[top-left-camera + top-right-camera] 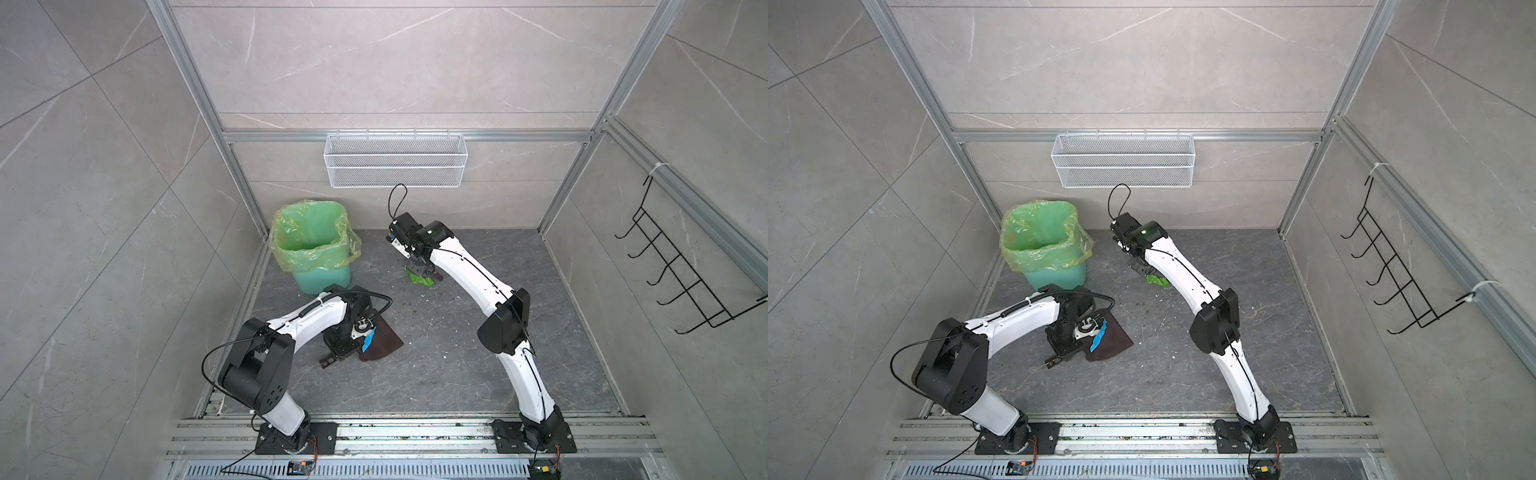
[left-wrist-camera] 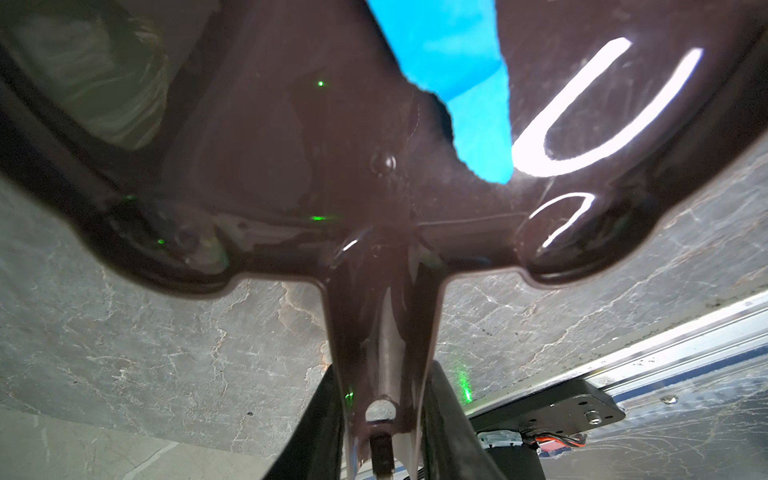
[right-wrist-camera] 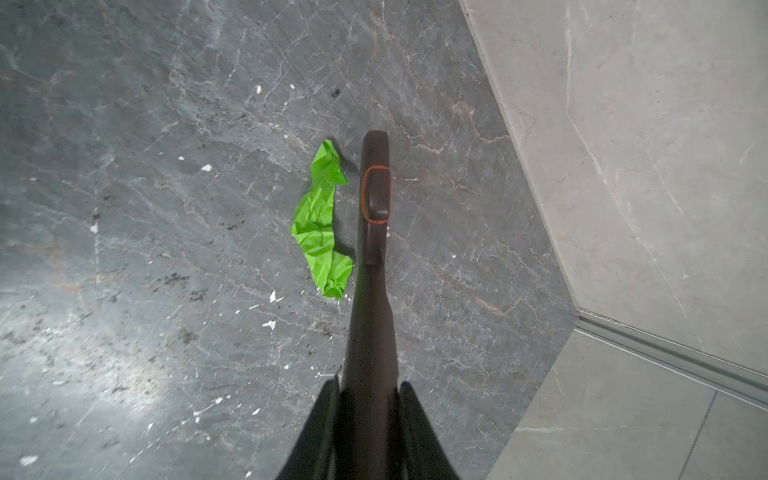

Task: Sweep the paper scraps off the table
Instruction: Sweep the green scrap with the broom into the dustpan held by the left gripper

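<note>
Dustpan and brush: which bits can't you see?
- dustpan: in both top views the left arm covers half.
- blue scrap: the left wrist view's edge cuts it off.
- brush: bristles hidden under its back in the right wrist view; right arm covers most in both top views.

This looks like a robotics lab test cell dressed as a corner of a home, perhaps a bathroom or utility nook, though the views cannot settle which. Grey stone-look wall panels (image 1: 83, 208) sit in a bare aluminium frame (image 1: 407, 136), and a left arm (image 1: 307, 324) and right arm (image 1: 469, 270) are bolted to slotted rails (image 1: 415, 434) at the front of the dark tabletop (image 1: 457, 365). A white wire basket (image 1: 395, 160), a black hook rack (image 1: 681, 270) and a bin (image 1: 313, 245) with a green liner give the household touch.
</note>
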{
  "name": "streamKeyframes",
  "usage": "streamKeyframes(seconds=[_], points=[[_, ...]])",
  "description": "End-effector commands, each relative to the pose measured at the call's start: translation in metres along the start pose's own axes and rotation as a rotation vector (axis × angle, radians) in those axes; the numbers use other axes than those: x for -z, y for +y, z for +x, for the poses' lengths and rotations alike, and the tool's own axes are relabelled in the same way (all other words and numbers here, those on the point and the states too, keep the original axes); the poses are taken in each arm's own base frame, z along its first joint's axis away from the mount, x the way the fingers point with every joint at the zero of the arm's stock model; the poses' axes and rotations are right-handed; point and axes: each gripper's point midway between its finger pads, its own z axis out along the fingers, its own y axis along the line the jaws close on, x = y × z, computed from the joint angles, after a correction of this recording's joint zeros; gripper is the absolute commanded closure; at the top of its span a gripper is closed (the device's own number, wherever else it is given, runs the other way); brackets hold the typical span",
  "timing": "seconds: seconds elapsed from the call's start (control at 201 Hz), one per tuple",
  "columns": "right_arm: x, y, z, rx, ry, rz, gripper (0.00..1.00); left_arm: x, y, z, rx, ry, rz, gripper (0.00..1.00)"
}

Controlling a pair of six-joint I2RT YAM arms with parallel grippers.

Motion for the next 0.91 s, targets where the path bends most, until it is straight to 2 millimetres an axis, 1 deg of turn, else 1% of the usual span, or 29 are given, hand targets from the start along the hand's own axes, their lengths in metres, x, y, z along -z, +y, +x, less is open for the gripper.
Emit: streamKeyframes(seconds=[0.0,0.184,0.304,0.359,0.364,0.383,0.393,0.403,0.413,0.423,0.433,0.443,0.448,0.463,0.468,0.513,0.523,0.528,0.543,0.548,0.553,0.563,0.568,0.573,0.583,0.588,0.677,0.787,0.901], points=[[0.031,0.019,0.003,-0.007,-0.032,-0.101,1.0,0.004,-0.001,0.001,0.009,0.004,0.002,1.0],[0.049,0.046,0.002,0.007,-0.071,-0.215,1.0,0.005,-0.002,0.001,0.012,0.001,0.003,1.0],[0.061,0.064,0.006,0.015,-0.087,-0.29,1.0,0.005,-0.001,0.002,0.011,0.002,0.001,1.0],[0.065,0.071,0.01,0.022,-0.089,-0.315,1.0,0.005,-0.002,0.003,0.011,0.0,0.0,1.0],[0.068,0.07,0.01,0.021,-0.096,-0.315,1.0,0.006,-0.002,0.003,0.012,-0.001,0.001,1.0],[0.067,0.073,0.012,0.023,-0.092,-0.324,1.0,0.006,-0.002,0.003,0.011,-0.003,-0.001,1.0],[0.071,0.072,0.011,0.02,-0.103,-0.325,1.0,0.006,-0.002,0.003,0.012,-0.003,-0.001,1.0],[0.069,0.075,0.013,0.022,-0.097,-0.333,1.0,0.006,-0.002,0.003,0.012,-0.004,-0.001,1.0],[0.074,0.073,0.012,0.017,-0.111,-0.335,1.0,0.006,-0.001,0.002,0.013,-0.006,-0.002,1.0],[0.072,0.076,0.015,0.02,-0.101,-0.343,1.0,0.007,-0.001,0.002,0.014,-0.007,-0.002,1.0],[0.078,0.076,0.014,0.018,-0.118,-0.345,1.0,0.007,-0.001,0.002,0.014,-0.007,-0.002,1.0],[0.075,0.079,0.017,0.022,-0.109,-0.354,1.0,0.007,-0.002,0.003,0.014,-0.007,-0.002,1.0],[0.08,0.077,0.016,0.02,-0.122,-0.353,1.0,0.007,-0.001,0.003,0.015,-0.007,-0.003,1.0],[0.079,0.081,0.019,0.023,-0.116,-0.366,1.0,0.007,-0.002,0.003,0.014,-0.008,-0.003,1.0],[0.083,0.079,0.018,0.019,-0.131,-0.366,1.0,0.007,-0.001,0.003,0.013,-0.009,-0.003,1.0],[0.091,0.084,0.022,0.018,-0.15,-0.396,1.0,0.007,-0.001,0.003,0.014,-0.01,-0.004,1.0],[0.089,0.087,0.025,0.021,-0.143,-0.405,1.0,0.007,-0.002,0.003,0.014,-0.011,-0.004,1.0],[0.094,0.086,0.024,0.018,-0.158,-0.405,1.0,0.007,-0.001,0.003,0.015,-0.012,-0.004,1.0],[0.096,0.087,0.025,0.018,-0.165,-0.413,1.0,0.007,-0.001,0.003,0.015,-0.013,-0.003,1.0],[0.094,0.089,0.026,0.02,-0.16,-0.417,1.0,0.007,-0.001,0.003,0.015,-0.012,-0.004,1.0],[0.098,0.087,0.026,0.016,-0.173,-0.416,1.0,0.007,-0.002,0.003,0.015,-0.011,-0.003,1.0],[0.099,0.087,0.027,0.015,-0.175,-0.421,1.0,0.007,-0.002,0.003,0.014,-0.011,-0.002,1.0],[0.097,0.09,0.028,0.018,-0.17,-0.426,1.0,0.007,-0.002,0.003,0.014,-0.011,-0.003,1.0],[0.101,0.088,0.027,0.014,-0.183,-0.425,1.0,0.007,-0.002,0.003,0.015,-0.011,-0.003,1.0],[0.099,0.091,0.03,0.016,-0.176,-0.433,1.0,0.007,-0.002,0.003,0.014,-0.01,-0.003,1.0],[0.104,0.089,0.029,0.015,-0.191,-0.433,1.0,0.007,-0.002,0.003,0.014,-0.009,-0.003,1.0],[0.117,0.091,0.035,0.006,-0.238,-0.453,1.0,0.007,-0.001,0.002,0.017,-0.006,-0.002,1.0],[0.135,0.08,0.034,-0.016,-0.31,-0.428,1.0,0.006,-0.001,0.002,0.018,0.0,-0.001,1.0],[0.14,0.064,0.029,-0.052,-0.347,-0.35,1.0,0.008,-0.001,0.002,0.019,-0.004,-0.001,1.0]])
